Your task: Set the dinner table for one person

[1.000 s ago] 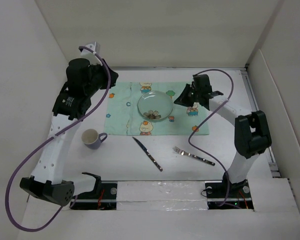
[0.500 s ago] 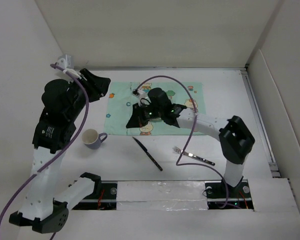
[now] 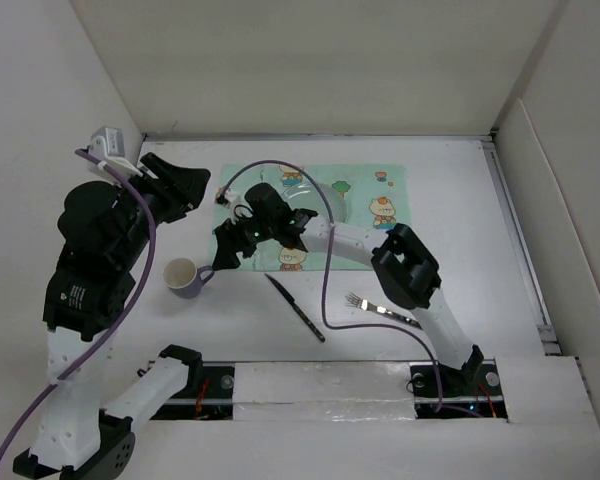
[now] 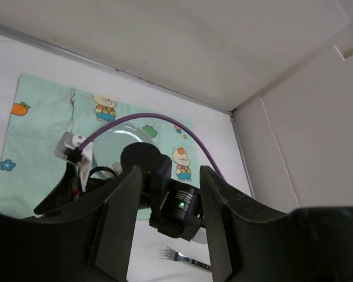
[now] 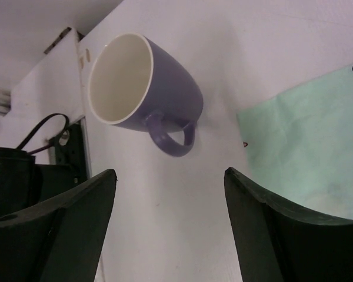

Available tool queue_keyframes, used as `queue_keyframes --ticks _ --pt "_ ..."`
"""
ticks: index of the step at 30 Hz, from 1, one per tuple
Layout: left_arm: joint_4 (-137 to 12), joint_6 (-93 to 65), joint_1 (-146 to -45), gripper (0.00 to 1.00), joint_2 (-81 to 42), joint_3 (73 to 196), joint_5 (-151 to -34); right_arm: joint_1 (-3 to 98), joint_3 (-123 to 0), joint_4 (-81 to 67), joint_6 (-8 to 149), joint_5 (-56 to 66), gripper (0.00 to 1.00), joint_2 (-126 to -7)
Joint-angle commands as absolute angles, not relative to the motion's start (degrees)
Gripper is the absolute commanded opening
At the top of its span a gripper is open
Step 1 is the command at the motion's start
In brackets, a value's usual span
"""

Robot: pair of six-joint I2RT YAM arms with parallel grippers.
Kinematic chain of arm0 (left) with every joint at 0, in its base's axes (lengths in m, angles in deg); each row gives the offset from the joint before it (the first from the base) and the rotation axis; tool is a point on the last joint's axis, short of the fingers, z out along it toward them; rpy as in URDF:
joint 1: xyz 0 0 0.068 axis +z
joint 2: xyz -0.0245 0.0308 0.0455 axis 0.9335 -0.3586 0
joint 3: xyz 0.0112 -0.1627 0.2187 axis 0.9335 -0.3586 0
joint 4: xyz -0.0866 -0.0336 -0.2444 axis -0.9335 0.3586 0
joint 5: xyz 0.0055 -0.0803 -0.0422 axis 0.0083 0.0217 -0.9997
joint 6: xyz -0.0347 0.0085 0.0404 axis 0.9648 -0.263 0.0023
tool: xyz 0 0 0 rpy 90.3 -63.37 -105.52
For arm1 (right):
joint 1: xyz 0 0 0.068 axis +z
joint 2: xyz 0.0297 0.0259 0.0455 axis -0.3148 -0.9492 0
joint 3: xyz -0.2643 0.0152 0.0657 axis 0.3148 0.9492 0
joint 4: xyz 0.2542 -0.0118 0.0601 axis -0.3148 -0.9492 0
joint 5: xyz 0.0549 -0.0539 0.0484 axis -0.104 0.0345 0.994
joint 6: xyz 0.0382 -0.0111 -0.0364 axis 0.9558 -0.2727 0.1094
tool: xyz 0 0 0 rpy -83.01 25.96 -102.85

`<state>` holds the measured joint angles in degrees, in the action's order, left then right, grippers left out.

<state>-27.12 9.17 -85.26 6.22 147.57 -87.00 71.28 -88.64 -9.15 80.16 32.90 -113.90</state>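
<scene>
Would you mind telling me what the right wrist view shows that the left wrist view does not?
Only the right wrist view shows the purple mug, which stands on the dinner table just ahead of the open right tool. Only the left wrist view shows the fork, the glass plate, the right arm's wrist and its purple cable, seen between the fingers of the open left tool. Both views show the mint-green placemat and the dinner table.
</scene>
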Motion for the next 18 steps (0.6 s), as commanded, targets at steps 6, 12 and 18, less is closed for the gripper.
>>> queue_keyframes --ticks 6,12,18 --pt "-24.56 8.88 -84.98 0.41 7.16 147.22 -87.66 76.26 -100.16 -14.53 72.22 31.96 0.82 -119.79" --pt "-23.32 7.48 -84.98 0.40 7.60 147.13 -86.87 77.41 -104.66 -14.71 71.95 28.97 0.83 -124.19" --pt "-22.80 7.04 -84.98 0.39 8.48 146.52 -86.26 79.78 -105.02 -14.18 72.04 25.73 0.74 -125.07"
